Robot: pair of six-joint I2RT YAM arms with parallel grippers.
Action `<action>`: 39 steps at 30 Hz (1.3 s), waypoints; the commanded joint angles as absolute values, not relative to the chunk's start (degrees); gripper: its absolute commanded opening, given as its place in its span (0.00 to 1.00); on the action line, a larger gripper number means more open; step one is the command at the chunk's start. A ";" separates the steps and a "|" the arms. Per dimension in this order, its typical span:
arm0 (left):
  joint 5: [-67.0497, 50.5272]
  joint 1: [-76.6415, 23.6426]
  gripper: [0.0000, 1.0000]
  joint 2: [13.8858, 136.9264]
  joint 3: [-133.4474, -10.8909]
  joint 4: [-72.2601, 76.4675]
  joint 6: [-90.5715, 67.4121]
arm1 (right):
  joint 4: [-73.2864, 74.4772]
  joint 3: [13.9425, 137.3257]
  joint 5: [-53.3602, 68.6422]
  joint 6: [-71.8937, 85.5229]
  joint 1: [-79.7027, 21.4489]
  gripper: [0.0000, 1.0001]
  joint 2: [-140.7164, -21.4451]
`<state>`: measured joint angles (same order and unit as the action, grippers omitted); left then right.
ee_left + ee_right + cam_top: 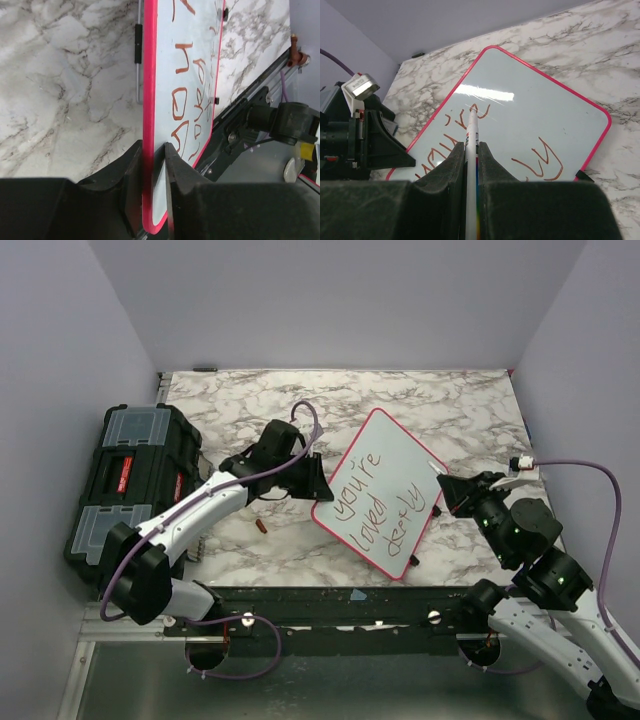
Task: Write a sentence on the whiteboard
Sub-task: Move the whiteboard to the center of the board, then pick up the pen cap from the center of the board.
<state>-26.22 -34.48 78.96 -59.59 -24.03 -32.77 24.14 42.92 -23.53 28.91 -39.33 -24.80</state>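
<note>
top view – the whiteboard (385, 490) sits on the marble table (250, 400), right of centre and turned on the diagonal, one corner toward 12 o'clock and the opposite one toward 6 o'clock. it reads "you're loved deeply" in red-brown ink. the left gripper (319, 483) meets the board's 9 o'clock edge; in the left wrist view its fingers (131, 165) straddle the pink frame with a narrow gap, and whether they press on it cannot be told. the right gripper (447, 487), at the board's 3 o'clock edge, is clamped on a white marker (471, 131) – tip over the board. a black toolbox (130, 480) stands at the table's 9 o'clock side.
</note>
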 commanded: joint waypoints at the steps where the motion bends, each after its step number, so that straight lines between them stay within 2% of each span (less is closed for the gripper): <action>1: -24.74 -36.49 0.27 80.19 -58.38 -30.76 -31.11 | 25.84 44.47 -25.40 28.21 -39.55 0.01 -24.51; 12: -23.49 -36.49 0.52 75.94 -62.45 -33.36 -31.28 | 25.66 43.86 -25.17 28.56 -39.55 0.01 -24.38; 14: -23.32 -36.55 0.65 75.22 -63.23 -33.95 -31.04 | 25.64 43.86 -25.24 28.50 -39.56 0.01 -24.34; 17: -21.82 -36.50 0.79 73.62 -63.81 -34.95 -30.85 | 25.58 43.86 -25.18 28.54 -39.51 0.01 -24.33; 20: -16.76 -36.47 0.89 70.80 -62.95 -35.57 -31.50 | 25.58 43.77 -25.18 28.40 -39.62 0.01 -24.33; 25: 2.08 -36.33 0.98 61.62 -58.29 -37.48 -34.59 | 25.51 43.60 -25.10 28.37 -39.55 0.01 -24.43; 29: 15.89 -35.19 0.98 54.27 -51.91 -39.26 -41.49 | 24.68 43.21 -24.59 28.33 -39.53 0.01 -24.95; 34: 16.52 -29.82 0.98 50.98 -45.14 -41.42 -48.23 | 22.83 42.68 -23.37 28.64 -39.55 0.01 -26.29; 39: 19.23 -27.18 0.89 53.21 -40.28 -43.91 -55.83 | 21.97 42.39 -22.49 28.90 -39.55 0.01 -26.98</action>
